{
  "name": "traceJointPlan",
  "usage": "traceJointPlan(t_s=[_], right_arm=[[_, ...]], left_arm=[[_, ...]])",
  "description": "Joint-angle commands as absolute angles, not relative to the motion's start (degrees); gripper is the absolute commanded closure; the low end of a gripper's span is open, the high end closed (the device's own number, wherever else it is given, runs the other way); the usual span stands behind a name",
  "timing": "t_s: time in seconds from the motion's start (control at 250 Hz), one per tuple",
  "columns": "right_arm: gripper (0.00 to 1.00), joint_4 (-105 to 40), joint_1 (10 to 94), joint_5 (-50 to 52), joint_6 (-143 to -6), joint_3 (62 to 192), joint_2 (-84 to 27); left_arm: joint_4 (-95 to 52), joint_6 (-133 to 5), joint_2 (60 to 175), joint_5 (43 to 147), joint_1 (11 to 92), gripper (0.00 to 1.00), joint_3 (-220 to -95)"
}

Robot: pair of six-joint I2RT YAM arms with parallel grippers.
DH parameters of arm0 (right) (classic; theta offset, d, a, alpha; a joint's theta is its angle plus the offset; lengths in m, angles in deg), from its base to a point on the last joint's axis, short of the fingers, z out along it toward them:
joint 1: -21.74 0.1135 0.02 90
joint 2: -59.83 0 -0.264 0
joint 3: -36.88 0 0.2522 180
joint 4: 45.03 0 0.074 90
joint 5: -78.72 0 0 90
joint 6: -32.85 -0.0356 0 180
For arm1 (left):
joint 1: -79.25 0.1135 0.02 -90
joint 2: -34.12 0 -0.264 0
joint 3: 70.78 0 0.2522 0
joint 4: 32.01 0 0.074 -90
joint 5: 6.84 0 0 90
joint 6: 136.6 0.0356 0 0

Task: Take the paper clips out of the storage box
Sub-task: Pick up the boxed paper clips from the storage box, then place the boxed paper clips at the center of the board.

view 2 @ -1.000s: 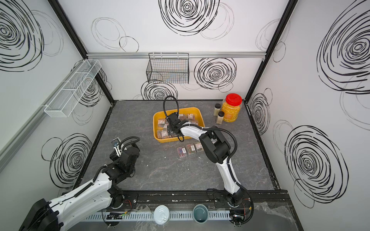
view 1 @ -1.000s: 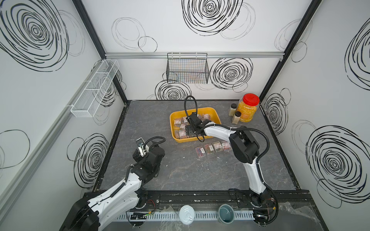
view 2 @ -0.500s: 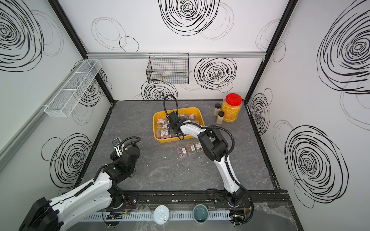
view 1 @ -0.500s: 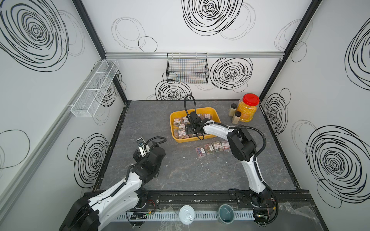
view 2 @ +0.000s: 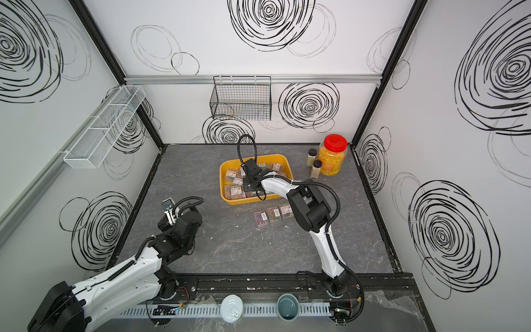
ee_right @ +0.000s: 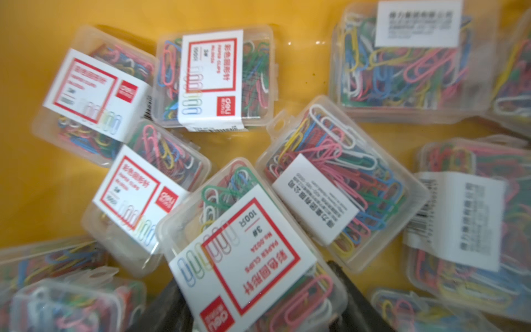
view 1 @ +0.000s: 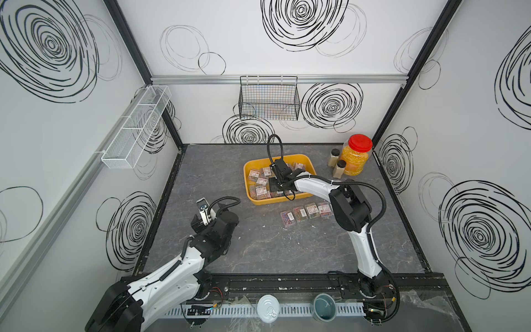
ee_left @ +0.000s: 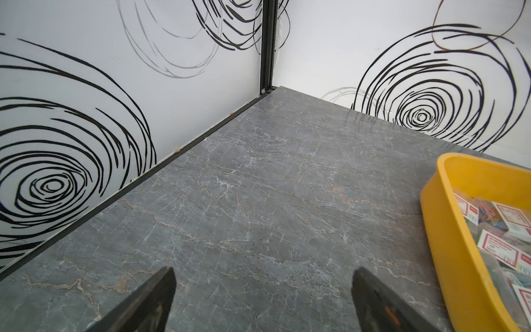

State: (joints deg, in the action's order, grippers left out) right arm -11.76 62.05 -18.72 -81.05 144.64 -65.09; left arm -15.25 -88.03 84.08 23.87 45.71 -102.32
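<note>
The storage box (view 1: 277,200) (view 2: 247,201), a yellow-orange tray, sits at the back middle of the table with several clear cases of paper clips (view 1: 254,174) (view 2: 230,174) inside. Several more cases (view 1: 304,211) (view 2: 273,214) lie in a row on the table in front of it. My right gripper (view 1: 276,188) (view 2: 250,187) (ee_right: 258,301) reaches down into the tray, its dark fingers (ee_right: 169,307) pressed against both sides of one red-labelled case (ee_right: 250,253). My left gripper (view 1: 201,219) (view 2: 168,219) (ee_left: 263,287) hovers open over bare table at the front left, holding nothing.
A red-lidded jar of yellow kernels (view 1: 356,156) and two small bottles (view 1: 336,162) stand at the back right. A black wire basket (view 1: 268,97) hangs on the back wall and a white mesh rack (view 1: 138,126) on the left wall. A tin (view 1: 267,307) and a cup (view 1: 324,308) sit beyond the front rail.
The right gripper's jaws have drawn together around one case in the tray, and the arm has shifted slightly. The left arm has stayed still and open.
</note>
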Motion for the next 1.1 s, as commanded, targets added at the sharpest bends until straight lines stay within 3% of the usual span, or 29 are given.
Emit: traceJointPlan(t_s=[0.0,0.659,0.931,1.095], right_arm=[[0.52,-15.0,62.2,-18.6,-81.0,143.2,-58.9],[0.56,-23.4,68.1,-29.4,-84.7,123.3,-40.3],[0.56,-25.6,80.3,-43.6,-96.0,107.4,-27.2],[0.56,-27.8,88.6,-48.9,-102.9,101.6,-24.7]], left_arm=[[-15.4,-89.3,84.6,21.8,45.3,0.01,-104.5],[-14.5,-90.2,84.9,20.3,44.4,0.01,-104.8],[-14.8,-90.0,85.3,19.6,43.5,0.01,-104.9],[-13.5,-91.1,86.0,18.1,42.7,0.01,-105.5]])
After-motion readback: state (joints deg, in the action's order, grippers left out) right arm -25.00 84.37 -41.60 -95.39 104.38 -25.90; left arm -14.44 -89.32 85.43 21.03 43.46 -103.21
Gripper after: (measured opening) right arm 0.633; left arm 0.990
